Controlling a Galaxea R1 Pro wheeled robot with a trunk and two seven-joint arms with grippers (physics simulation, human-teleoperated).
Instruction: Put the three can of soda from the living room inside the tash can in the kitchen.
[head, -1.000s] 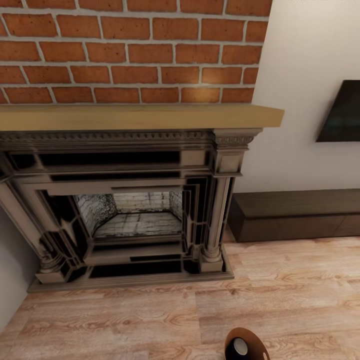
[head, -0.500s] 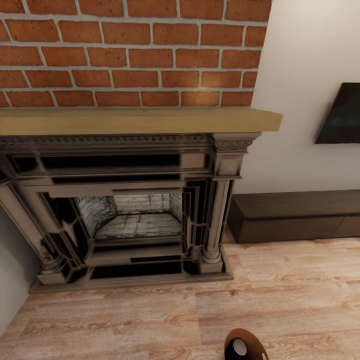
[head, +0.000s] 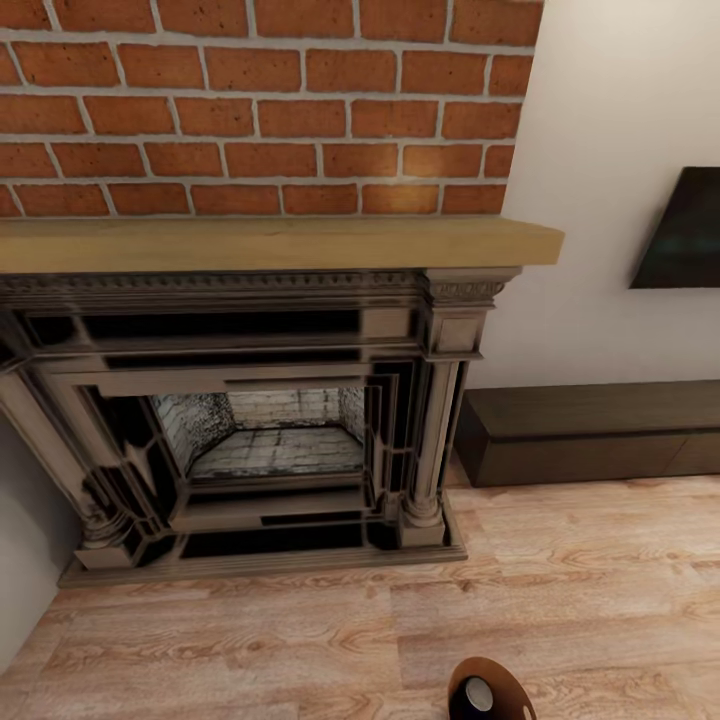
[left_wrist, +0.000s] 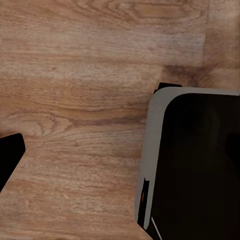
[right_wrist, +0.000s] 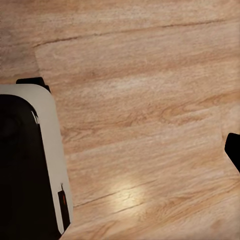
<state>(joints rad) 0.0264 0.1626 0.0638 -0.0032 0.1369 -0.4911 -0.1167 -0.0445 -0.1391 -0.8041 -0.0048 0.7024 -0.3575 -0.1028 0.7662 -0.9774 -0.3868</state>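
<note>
— Living room: brick fireplace (head: 250, 400) ahead, dark bench (head: 590, 430) at its right, television (head: 690, 228) above. Any cans?
— None visible; probably the robot is searching. Whether either gripper is open or shut, I cannot tell.

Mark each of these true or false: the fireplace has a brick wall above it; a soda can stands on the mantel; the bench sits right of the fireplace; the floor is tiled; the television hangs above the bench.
1. Brick wall rises above the fireplace. True.
2. A soda can stands on the mantel. False: nothing rests on its visible top.
3. The low dark bench sits right of the fireplace. True.
4. The floor is tiled. False: it is light wood planks.
5. The television hangs above the bench. True.
</note>
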